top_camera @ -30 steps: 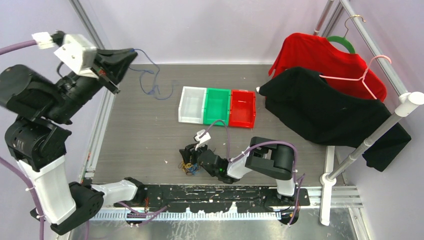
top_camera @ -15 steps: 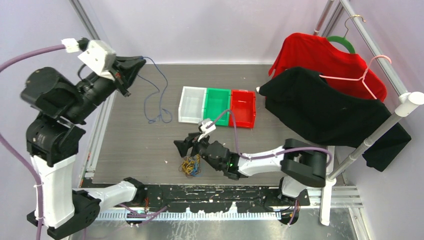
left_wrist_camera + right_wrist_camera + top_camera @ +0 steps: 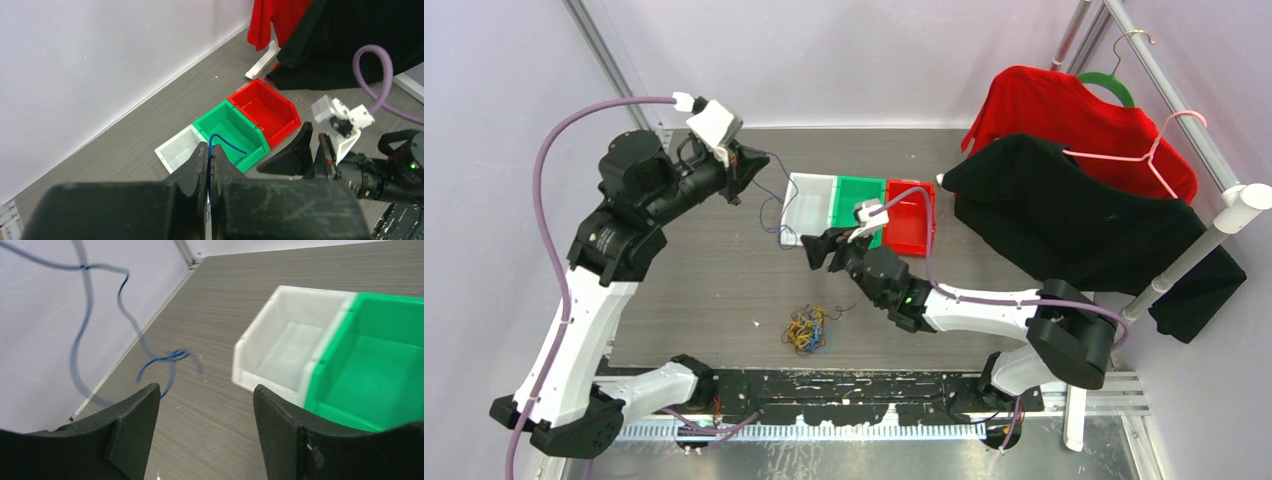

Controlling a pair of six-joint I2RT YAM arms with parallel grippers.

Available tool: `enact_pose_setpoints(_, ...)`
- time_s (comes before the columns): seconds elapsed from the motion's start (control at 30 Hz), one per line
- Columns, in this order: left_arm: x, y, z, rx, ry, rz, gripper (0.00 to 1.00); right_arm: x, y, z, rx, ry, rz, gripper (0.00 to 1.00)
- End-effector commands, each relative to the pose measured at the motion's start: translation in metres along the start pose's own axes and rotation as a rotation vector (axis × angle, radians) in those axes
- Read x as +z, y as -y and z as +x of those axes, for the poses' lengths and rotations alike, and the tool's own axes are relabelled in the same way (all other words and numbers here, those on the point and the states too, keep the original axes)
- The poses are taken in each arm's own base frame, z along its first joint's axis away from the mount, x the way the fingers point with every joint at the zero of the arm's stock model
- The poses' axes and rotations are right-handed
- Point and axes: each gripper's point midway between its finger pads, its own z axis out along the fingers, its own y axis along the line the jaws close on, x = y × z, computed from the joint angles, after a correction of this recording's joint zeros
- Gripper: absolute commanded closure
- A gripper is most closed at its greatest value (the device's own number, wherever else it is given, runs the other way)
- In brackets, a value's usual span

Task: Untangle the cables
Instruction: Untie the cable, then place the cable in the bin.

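My left gripper [image 3: 746, 172] is shut on a thin blue cable [image 3: 781, 192] and holds it in the air left of the white bin [image 3: 809, 210]. In the left wrist view the cable [image 3: 227, 142] comes out between the closed fingertips [image 3: 210, 150]. It hangs blurred in the right wrist view [image 3: 84, 315]. A tangle of orange-yellow, blue and dark cables [image 3: 807, 329] lies on the table near the front. My right gripper [image 3: 816, 250] is open and empty, just in front of the white bin, well above the tangle; its jaws [image 3: 206, 390] stand wide apart.
White, green [image 3: 858, 210] and red [image 3: 908, 215] bins stand in a row mid-table; they also show in the left wrist view, the green one [image 3: 231, 127] in the middle. A black shirt [image 3: 1074, 220] and a red shirt [image 3: 1064, 110] hang on a rack at the right.
My left arm swung right and down towards the bins, carrying the blue cable. My right gripper left the tangle and moved up to the white bin, open.
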Motion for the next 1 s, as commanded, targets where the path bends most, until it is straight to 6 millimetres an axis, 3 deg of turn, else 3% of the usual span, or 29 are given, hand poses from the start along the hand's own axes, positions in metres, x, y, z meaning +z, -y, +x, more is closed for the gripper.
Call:
enact_pose_setpoints(0.0, 0.02, -0.006, -0.028, 0.024, 0.126, 0.001, 1.0, -0.008, 0.02, -0.025, 0.036, 0.012, 0.028, 0.28)
enact_pose_setpoints(0.2, 0.055, -0.018, -0.013, 0.024, 0.099, -0.016, 1.0, -0.024, 0.061, -0.021, 0.034, -0.038, 0.118, 0.29)
enact_pose_setpoints(0.33, 0.076, -0.025, -0.005, 0.007, 0.072, -0.026, 1.0, -0.037, 0.077, -0.027, 0.043, -0.014, 0.172, 0.28)
enact_pose_setpoints(0.73, 0.142, -0.046, 0.044, -0.004, -0.037, -0.039, 1.0, -0.06, 0.104, -0.037, 0.035, 0.044, 0.279, 0.29)
enact_pose_setpoints(0.97, 0.171, -0.077, 0.087, 0.03, -0.115, -0.102, 1.0, -0.067, 0.109, -0.043, 0.022, 0.058, 0.298, 0.29)
